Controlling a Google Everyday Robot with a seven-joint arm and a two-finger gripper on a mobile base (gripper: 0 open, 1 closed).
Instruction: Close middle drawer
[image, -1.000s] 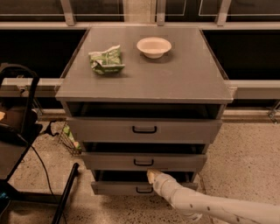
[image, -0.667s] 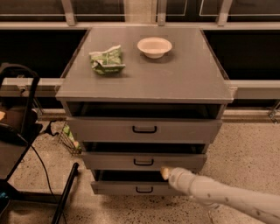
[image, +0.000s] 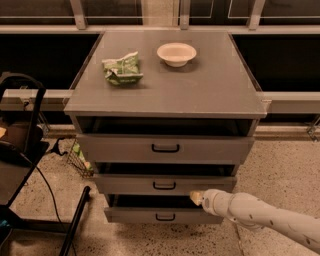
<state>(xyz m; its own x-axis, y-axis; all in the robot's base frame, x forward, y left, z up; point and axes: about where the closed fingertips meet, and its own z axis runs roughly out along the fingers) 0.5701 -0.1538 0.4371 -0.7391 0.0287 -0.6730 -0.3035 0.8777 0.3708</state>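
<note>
The grey cabinet (image: 165, 95) has three drawers, all slightly pulled out. The middle drawer (image: 130, 184) has a flat grey front and a small black bar handle (image: 164, 186). My gripper (image: 196, 198) is at the end of the white arm (image: 260, 217) that comes in from the lower right. Its tip sits at the lower right part of the middle drawer's front, right of the handle, at or very near the surface. The top drawer (image: 115, 148) and the bottom drawer (image: 130, 215) lie above and below it.
A white bowl (image: 176, 53) and a green crumpled bag (image: 122, 68) sit on the cabinet top. A black stand with cables (image: 30, 165) is at the left. Speckled floor (image: 285, 170) lies at the right, with railings and dark panels behind.
My gripper and arm have moved up and to the right, from in front of the bottom drawer to the right part of the middle drawer's front.
</note>
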